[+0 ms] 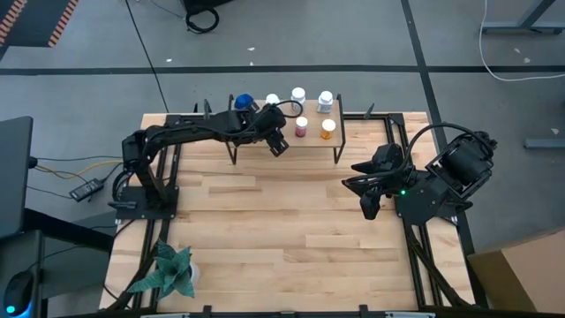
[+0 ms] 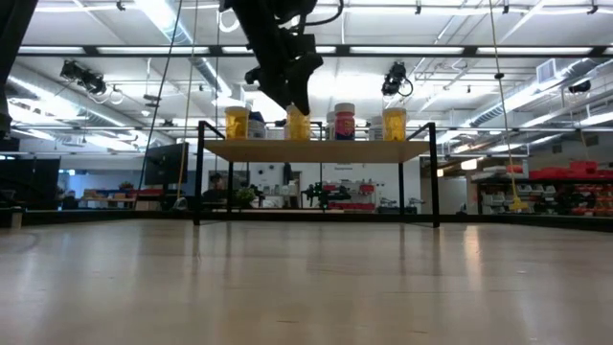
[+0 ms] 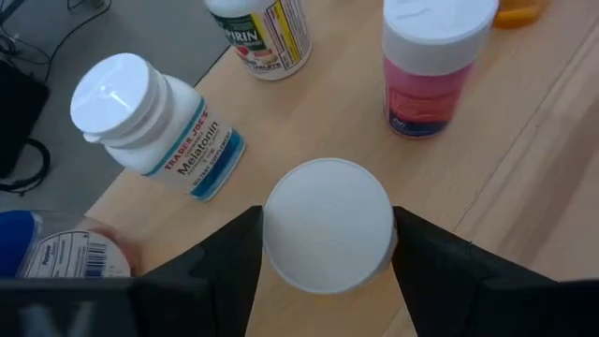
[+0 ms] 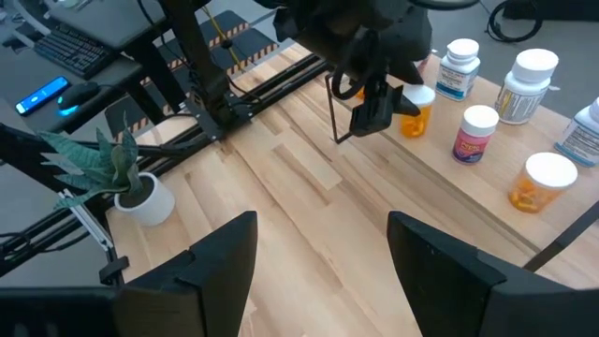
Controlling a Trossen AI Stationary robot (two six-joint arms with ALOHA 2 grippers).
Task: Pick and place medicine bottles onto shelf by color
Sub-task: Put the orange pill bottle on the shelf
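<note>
We see every visible bottle on the shelf (image 1: 311, 140); the left gripper (image 3: 328, 248) clasps a white-capped bottle (image 3: 327, 225) there, while the right gripper (image 4: 318, 253) waits part open high over the table.

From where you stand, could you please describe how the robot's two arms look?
Both arms are matte black with rounded joints. The left arm trails black cables; the right arm shows a small green light. Each end effector has two flat, dark, angular fingers.

I count seven small capped medicine bottles (image 4: 477, 133), one wooden-topped black-legged shelf (image 1: 311, 144), one green potted plant (image 1: 168, 271).
</note>
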